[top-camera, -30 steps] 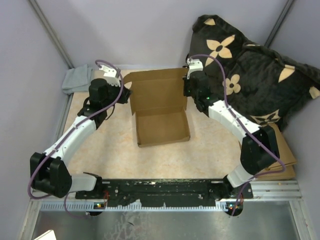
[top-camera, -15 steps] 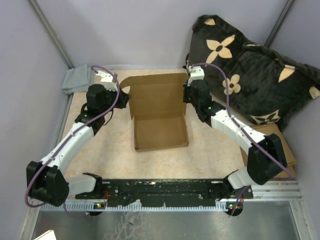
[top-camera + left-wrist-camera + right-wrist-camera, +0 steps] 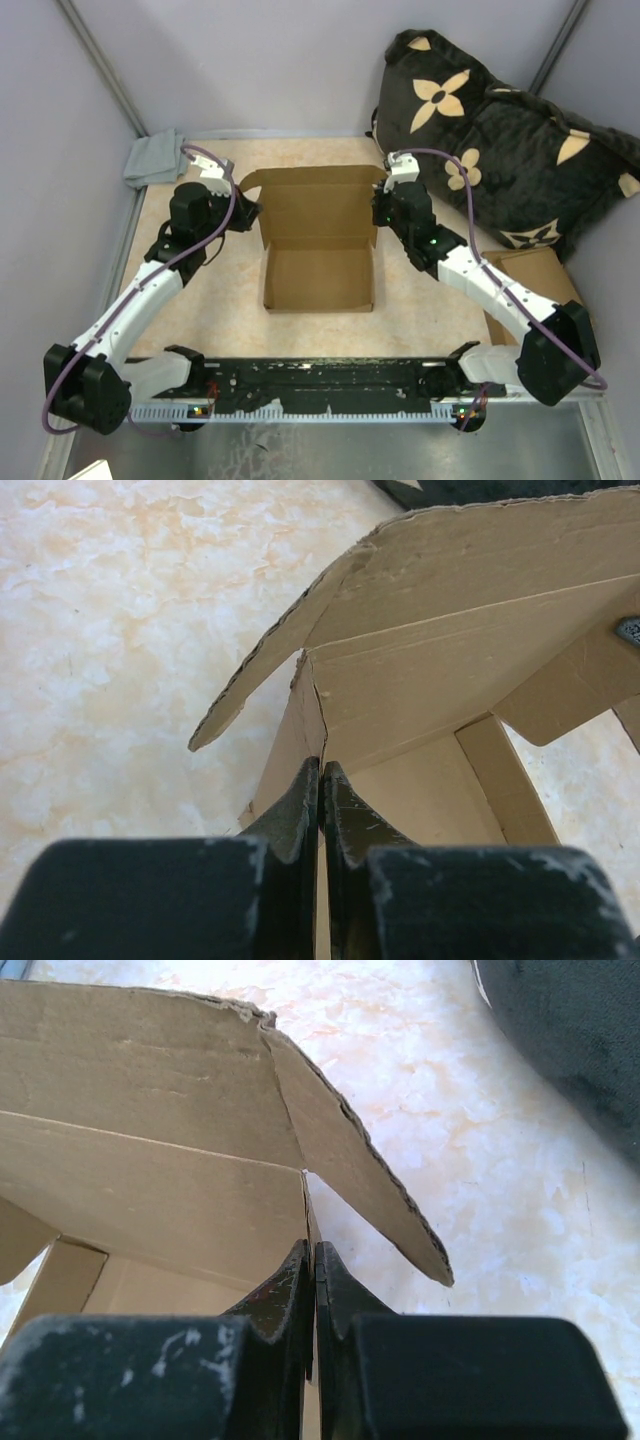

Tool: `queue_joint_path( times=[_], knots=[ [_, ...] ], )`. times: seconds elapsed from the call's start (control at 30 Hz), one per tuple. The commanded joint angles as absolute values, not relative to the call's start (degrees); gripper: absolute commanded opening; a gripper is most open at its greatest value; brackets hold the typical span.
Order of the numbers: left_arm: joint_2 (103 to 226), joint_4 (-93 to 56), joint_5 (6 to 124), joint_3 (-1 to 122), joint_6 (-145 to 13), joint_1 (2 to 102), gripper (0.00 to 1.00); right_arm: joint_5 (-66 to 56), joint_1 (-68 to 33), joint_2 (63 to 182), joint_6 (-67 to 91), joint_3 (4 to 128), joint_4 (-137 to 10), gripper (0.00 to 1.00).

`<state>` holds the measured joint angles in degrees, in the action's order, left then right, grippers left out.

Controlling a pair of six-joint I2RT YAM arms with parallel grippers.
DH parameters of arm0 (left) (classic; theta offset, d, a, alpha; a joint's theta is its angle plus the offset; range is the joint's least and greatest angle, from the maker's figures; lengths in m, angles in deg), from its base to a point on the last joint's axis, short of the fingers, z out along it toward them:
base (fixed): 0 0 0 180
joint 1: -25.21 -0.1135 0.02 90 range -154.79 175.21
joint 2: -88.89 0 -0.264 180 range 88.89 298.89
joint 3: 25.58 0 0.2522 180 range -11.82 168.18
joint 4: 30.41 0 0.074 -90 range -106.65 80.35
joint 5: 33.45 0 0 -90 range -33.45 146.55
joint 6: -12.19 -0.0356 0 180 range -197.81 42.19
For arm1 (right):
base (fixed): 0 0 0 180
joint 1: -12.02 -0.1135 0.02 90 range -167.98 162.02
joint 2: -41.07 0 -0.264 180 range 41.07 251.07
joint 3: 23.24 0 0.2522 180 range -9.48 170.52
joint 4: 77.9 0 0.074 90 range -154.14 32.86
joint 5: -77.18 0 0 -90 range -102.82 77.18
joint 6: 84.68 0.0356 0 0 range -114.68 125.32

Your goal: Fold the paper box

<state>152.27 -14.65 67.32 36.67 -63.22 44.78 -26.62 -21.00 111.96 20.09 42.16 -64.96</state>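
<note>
Cardboard looked light, stiff, yet easily creased; left gripper (image 3: pixel 321 795) and right gripper (image 3: pixel 311 1275) each pinched a side flap of the paper box's lid, a sensible hold.

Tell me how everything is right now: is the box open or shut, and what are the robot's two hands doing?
paper box: open, lid raised at the back, lid flaps sticking out sideways.
left gripper: shut, pinching the lid's left side flap.
right gripper: shut, pinching the lid's right side flap.
cushion: slumped in the far right corner.
grey cloth: folded.
cardboard sheets: lying flat, unfolded.
</note>
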Motion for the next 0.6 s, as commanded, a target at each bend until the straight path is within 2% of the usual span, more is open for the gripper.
queue_joint_path(
  times=[0.0, 0.3, 0.57],
  knots=[
    [151.4, -13.6, 70.1, 36.1, -62.2, 45.8, 0.06, -24.7, -22.3, 112.8, 21.1, 44.1, -68.5, 0.02],
    [153.4, -20.5, 67.6, 37.9, -64.5, 45.9, 0.06, -26.6, -22.3, 116.2, 15.1, 45.5, -79.0, 0.0],
    [161.2, -25.3, 64.9, 44.3, -67.5, 45.9, 0.09, -28.3, -22.3, 124.6, 8.6, 53.3, -83.0, 0.01]
  ],
)
